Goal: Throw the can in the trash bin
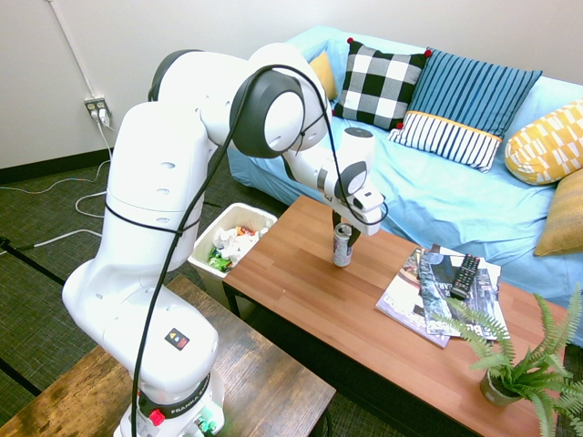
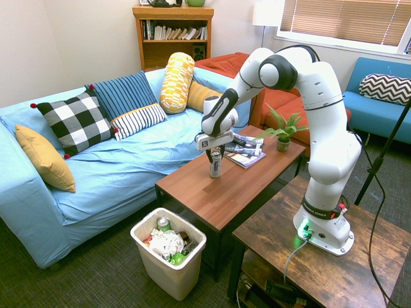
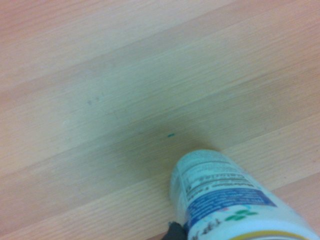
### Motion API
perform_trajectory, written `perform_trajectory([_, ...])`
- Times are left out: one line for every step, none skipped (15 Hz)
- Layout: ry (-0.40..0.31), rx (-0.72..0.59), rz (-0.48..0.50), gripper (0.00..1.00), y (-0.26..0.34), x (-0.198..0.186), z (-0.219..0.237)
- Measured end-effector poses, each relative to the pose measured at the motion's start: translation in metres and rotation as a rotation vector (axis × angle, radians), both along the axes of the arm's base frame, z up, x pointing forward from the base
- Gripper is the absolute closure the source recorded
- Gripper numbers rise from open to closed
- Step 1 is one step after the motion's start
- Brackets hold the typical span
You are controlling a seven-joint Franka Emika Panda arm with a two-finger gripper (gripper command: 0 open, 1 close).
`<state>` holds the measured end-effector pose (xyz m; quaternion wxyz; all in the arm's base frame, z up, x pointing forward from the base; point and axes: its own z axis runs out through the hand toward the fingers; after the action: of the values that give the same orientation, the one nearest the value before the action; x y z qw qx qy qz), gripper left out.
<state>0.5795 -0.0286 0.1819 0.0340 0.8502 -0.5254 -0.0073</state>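
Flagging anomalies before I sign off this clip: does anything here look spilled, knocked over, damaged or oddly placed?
Nothing stands out. The can stands upright on the coffee table with the end effector right at its top. The trash bin on the floor is upright, its rubbish inside it. The magazines lie flat with a remote on top.

Coffee table: bare wood around the can toward the trash bin end. Magazines with remote lie near the can on the far side; potted fern beyond. Bin mouth open, wrappers inside.
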Motion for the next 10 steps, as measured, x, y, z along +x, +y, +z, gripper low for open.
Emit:
perform_trajectory([0.0,0.001,0.0,1.0,0.0,0.0,0.0])
perform_trajectory([-0.001,0.004,0.002,1.0,0.001,0.0,0.001])
perform_trajectory([-0.008,0.007,0.005,1.0,0.002,0.001,0.004])
perform_trajectory([-0.023,0.009,0.012,1.0,0.007,0.003,0.014])
perform_trajectory([-0.044,0.011,0.031,1.0,0.017,0.005,0.028])
perform_trajectory([-0.066,0.01,0.062,1.0,0.034,0.006,0.049])
perform_trajectory([-0.084,0.005,0.1,1.0,0.058,0.005,0.07])
perform_trajectory([-0.099,-0.005,0.141,1.0,0.09,0.0,0.088])
perform_trajectory([-0.113,-0.017,0.182,1.0,0.127,-0.007,0.1])
perform_trajectory([-0.118,-0.028,0.224,1.0,0.166,-0.016,0.105])
